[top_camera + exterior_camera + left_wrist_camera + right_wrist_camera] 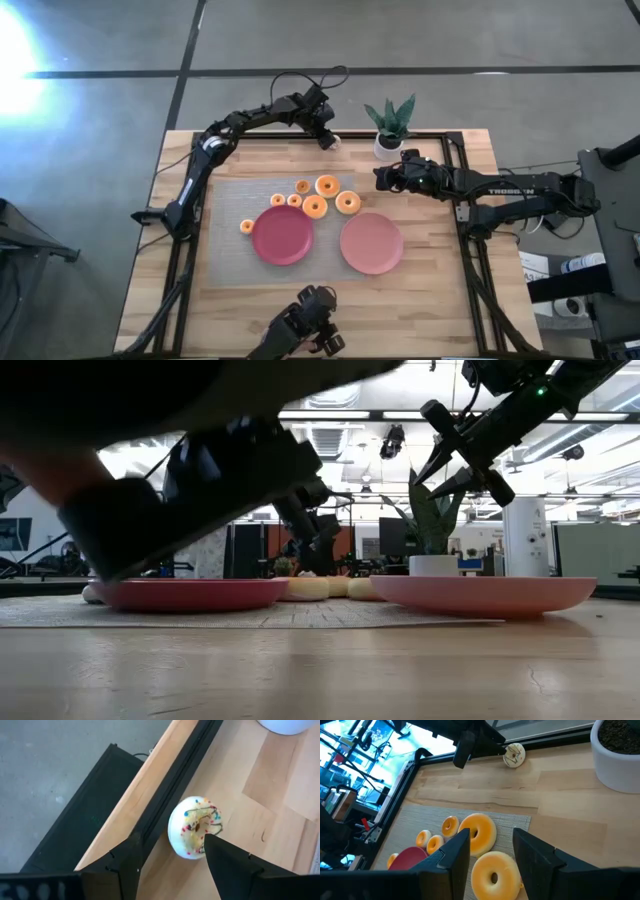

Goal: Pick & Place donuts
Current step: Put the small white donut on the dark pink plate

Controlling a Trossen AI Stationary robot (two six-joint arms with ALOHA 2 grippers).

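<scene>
High view: you see the left end effector point(329, 139) reaching to the far edge of the surface point(440, 300), beside the potted plant point(389, 128), with a whitish donut point(335, 140) just at its tip by the black rail. The right end effector point(382, 178) hangs near the plant pot, just past the cluster of orange donuts point(327, 186) on the grey mat point(225, 215). Those donuts lie behind the magenta plate point(282, 235) and the pink plate point(371, 243); one small one sits apart, left of the magenta plate. Neither plate carries a donut.

Low view: you get both plates resting on the mat, a few pale donuts between them farther back, and one arm raised at the upper right above the plant.

Left wrist view: your left end effector point(170, 862) stands partly open, its two dark fingers point(230, 865) on either side of the whitish donut point(194, 826), which has coloured sprinkles and a dark drizzle. The donut stands on edge against the black rail; the fingers hold nothing.

Right wrist view: your right end effector point(491, 851) is partly open and empty, above two large orange donuts point(493, 872) on the mat, with three small ones beside them. Farther off, the left arm hovers by the whitish donut point(514, 755) at the rail.
</scene>
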